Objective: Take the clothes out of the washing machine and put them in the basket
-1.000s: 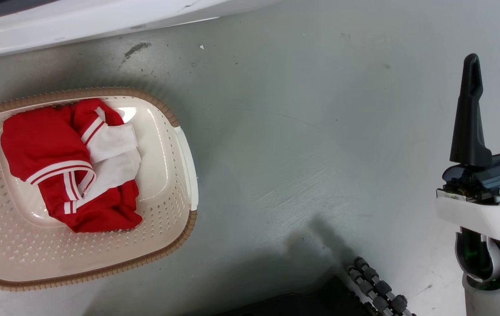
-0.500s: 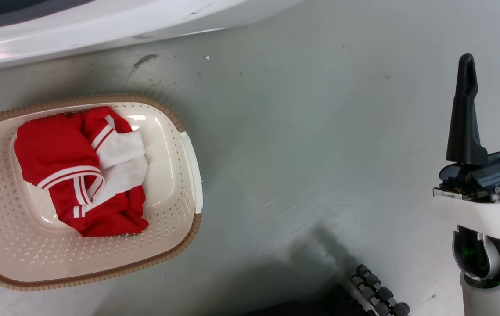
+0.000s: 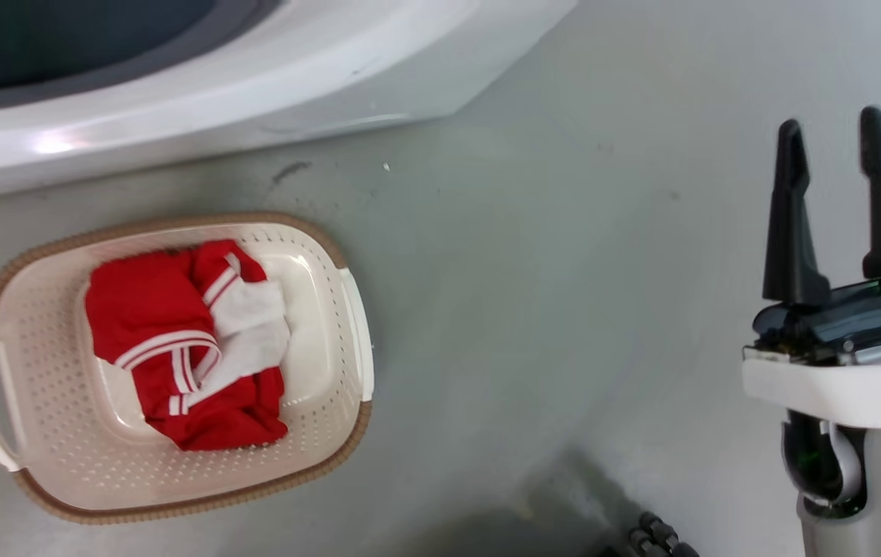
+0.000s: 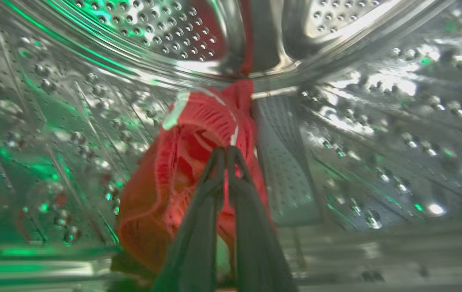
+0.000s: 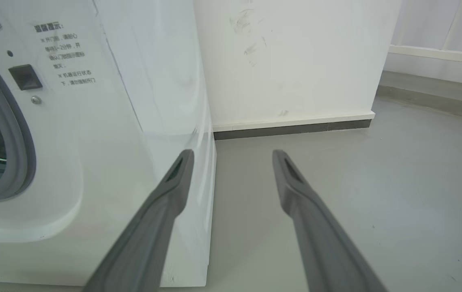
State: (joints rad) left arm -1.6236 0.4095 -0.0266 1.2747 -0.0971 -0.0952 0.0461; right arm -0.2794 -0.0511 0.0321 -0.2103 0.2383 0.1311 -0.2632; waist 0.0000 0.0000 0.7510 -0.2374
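You are working on a smooth grey floor [image 3: 533,309], matt, with soft glare across it. Toward the top of the head view you will find a dark smudge [image 3: 291,170] on it and, just to the right, a white speck [image 3: 386,166]. A soft shadow [image 3: 556,495] lies low on the floor. In the right wrist view you face a white wall [image 5: 295,61] with faint scuffs [image 5: 251,36], a white skirting [image 5: 295,120] and a dark strip [image 5: 295,130] beneath it. Past its corner, to the right, the floor runs back to a pale ledge [image 5: 437,54] above a grey band [image 5: 429,99].
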